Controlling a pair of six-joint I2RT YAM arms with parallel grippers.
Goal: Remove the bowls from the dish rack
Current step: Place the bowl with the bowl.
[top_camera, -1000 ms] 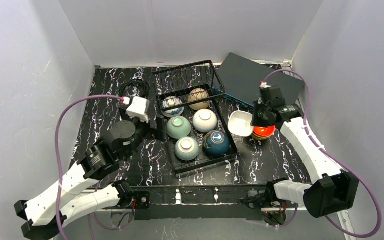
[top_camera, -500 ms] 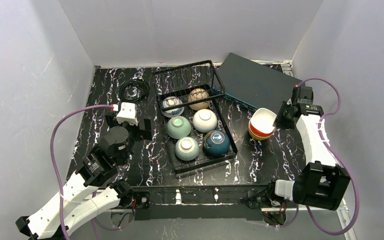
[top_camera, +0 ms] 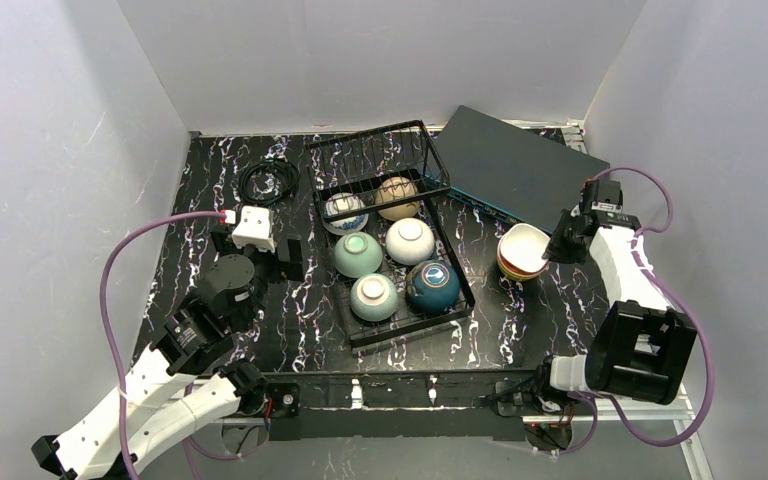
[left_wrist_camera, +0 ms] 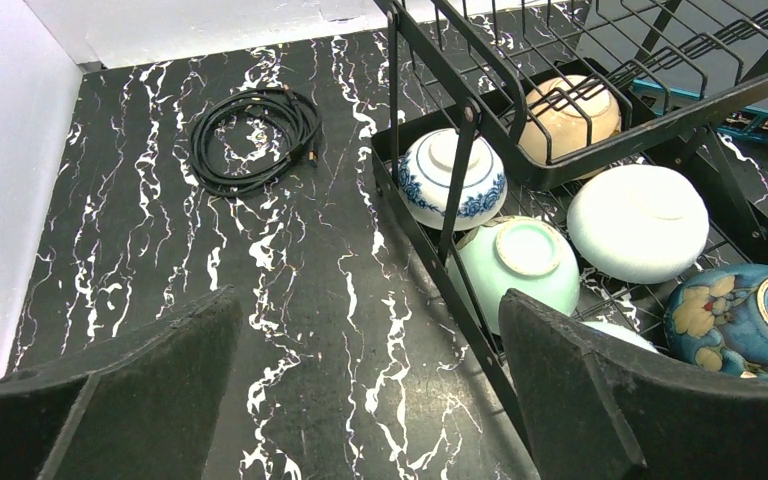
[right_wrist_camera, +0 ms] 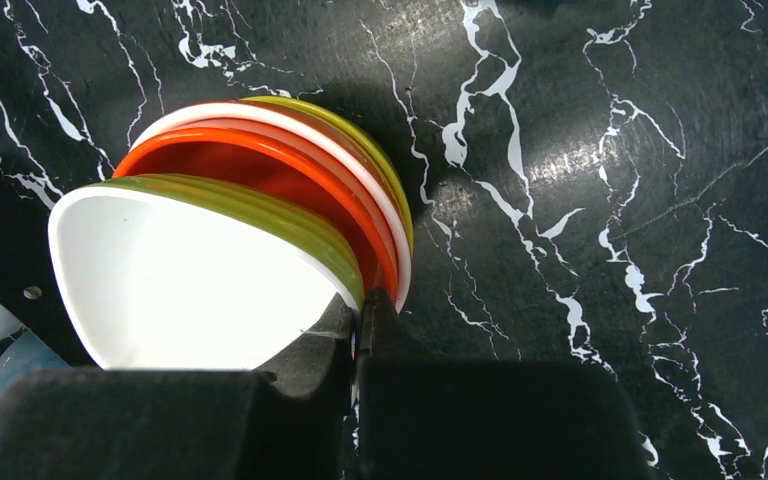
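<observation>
My right tool (right_wrist_camera: pixel 362 305), pressed together on the rim, still holds the lime bowl (right_wrist_camera: pixel 210 280) nested on the stack (right_wrist_camera: pixel 260 165) right of the dish rack (top_camera: pixel 375 150), where six more remain.

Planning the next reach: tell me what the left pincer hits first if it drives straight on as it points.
The left pincer would probably meet the back wall; its rack-side finger may clip the rack's wire edge. Depth is unclear.
</observation>
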